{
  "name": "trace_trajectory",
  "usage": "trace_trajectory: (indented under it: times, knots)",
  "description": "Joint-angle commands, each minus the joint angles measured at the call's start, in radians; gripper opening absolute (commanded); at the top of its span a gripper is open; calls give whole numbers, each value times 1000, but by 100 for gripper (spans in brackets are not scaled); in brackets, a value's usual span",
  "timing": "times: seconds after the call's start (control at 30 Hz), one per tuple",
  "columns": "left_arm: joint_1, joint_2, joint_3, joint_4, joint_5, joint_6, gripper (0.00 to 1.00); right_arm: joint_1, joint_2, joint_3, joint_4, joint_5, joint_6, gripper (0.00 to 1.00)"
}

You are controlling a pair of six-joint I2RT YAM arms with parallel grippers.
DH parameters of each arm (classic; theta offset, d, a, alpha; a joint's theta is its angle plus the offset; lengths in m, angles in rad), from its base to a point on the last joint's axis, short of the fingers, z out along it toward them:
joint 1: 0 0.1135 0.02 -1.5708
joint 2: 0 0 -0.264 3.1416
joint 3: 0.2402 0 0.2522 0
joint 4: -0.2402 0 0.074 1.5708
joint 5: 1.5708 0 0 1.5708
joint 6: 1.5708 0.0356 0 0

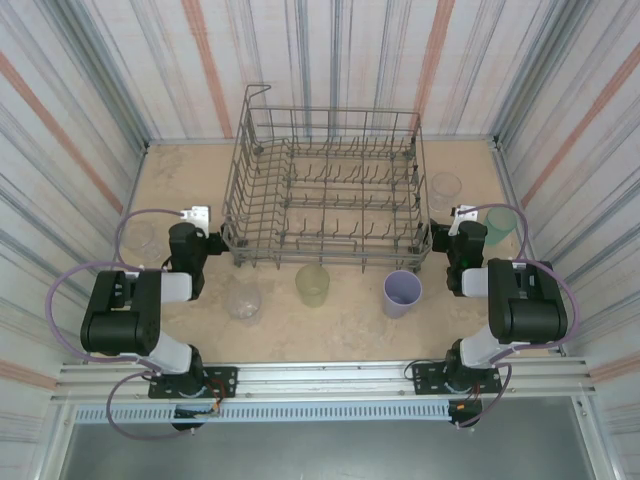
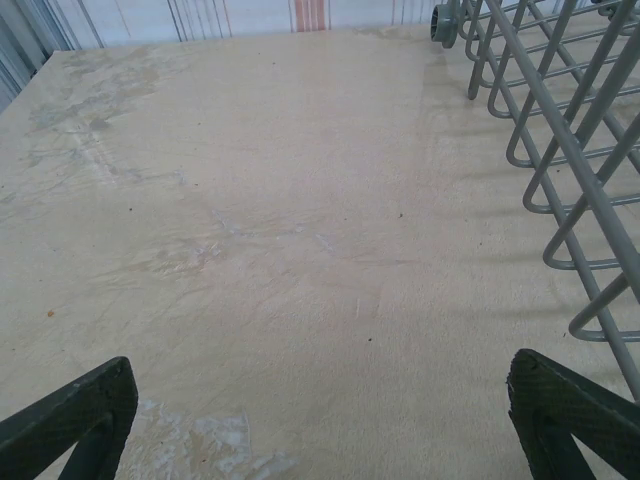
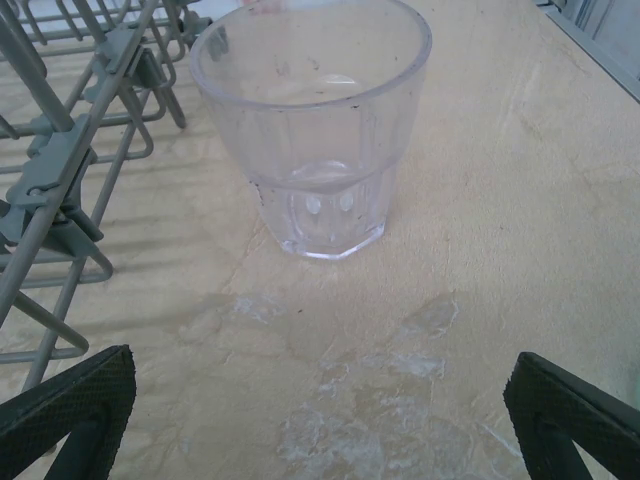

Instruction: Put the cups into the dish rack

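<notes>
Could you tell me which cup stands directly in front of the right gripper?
The clear tumbler by the dish rack's right end; the teal cup stands off to the side.

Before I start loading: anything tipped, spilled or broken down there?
Nothing stands out. The dish rack is empty, the cups around it stand upright, and the table shows only whitish scuffs.

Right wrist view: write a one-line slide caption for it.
Open right gripper faces an upright clear cup on the table beside the dish rack.
</notes>
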Motion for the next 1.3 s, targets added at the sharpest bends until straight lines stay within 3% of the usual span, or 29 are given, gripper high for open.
trace_trajectory:
  times: [0.0,0.93,1.27]
  knots:
    - [-6,4,12,6,11,-5,99,5,1,18,-5,-34,-9,99]
    - [2,1,11,6,26,-6,99,3,-1,16,-3,-39,-8,99]
    - [-16,-18,24,-31,-26,-7,99,22,-38,5,-13,79,15,99]
